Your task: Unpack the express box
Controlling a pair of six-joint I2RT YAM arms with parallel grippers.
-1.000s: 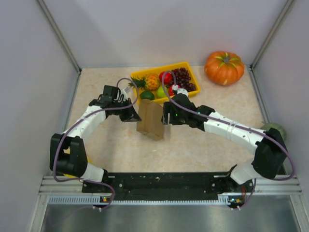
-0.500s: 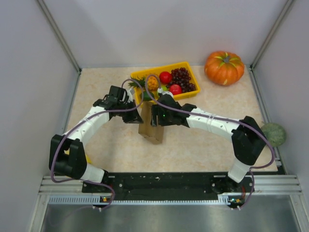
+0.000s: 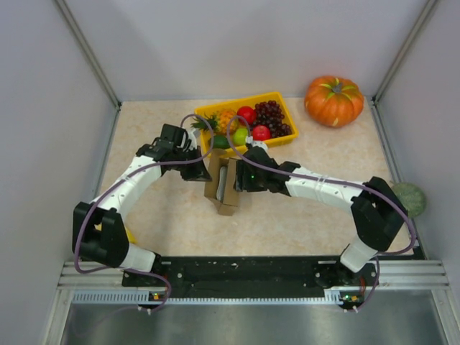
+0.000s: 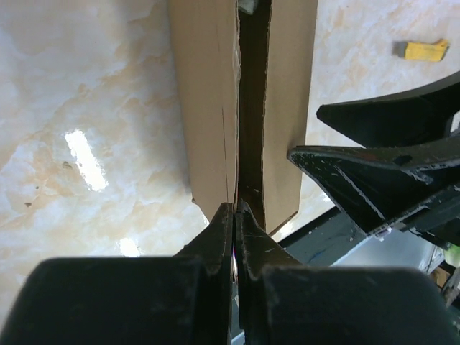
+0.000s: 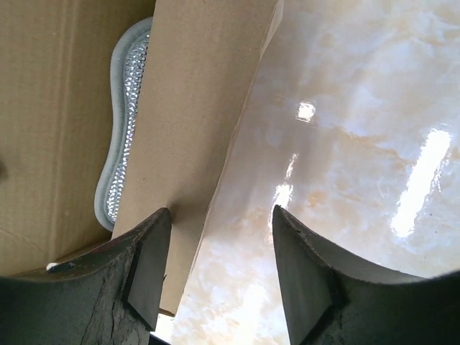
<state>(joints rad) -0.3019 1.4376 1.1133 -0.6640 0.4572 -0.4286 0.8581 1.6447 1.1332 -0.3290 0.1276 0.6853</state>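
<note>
The express box [image 3: 228,207] lies at mid-table, its top flaps parted along the middle. A silver bubble-wrap pouch [image 3: 223,185] shows in the gap and also in the right wrist view [image 5: 123,122]. My left gripper [image 3: 202,171] is at the box's left flap [image 4: 205,108], fingers pressed together on its edge [image 4: 235,210]. My right gripper [image 3: 239,177] is open at the right flap [image 5: 194,115]. Its left finger [image 5: 147,266] touches that flap, and its right finger [image 5: 305,277] hangs over bare table.
A yellow tray [image 3: 284,108] of fruit sits just behind the box. An orange pumpkin [image 3: 333,100] stands at the back right and a green melon [image 3: 410,195] at the right edge. A small yellow scrap [image 4: 425,49] lies on the table. White walls enclose three sides.
The box has gone from closed to flaps parted, showing the silver pouch. My right gripper shifted left then settled at the right flap. My left gripper stayed at the left flap.
</note>
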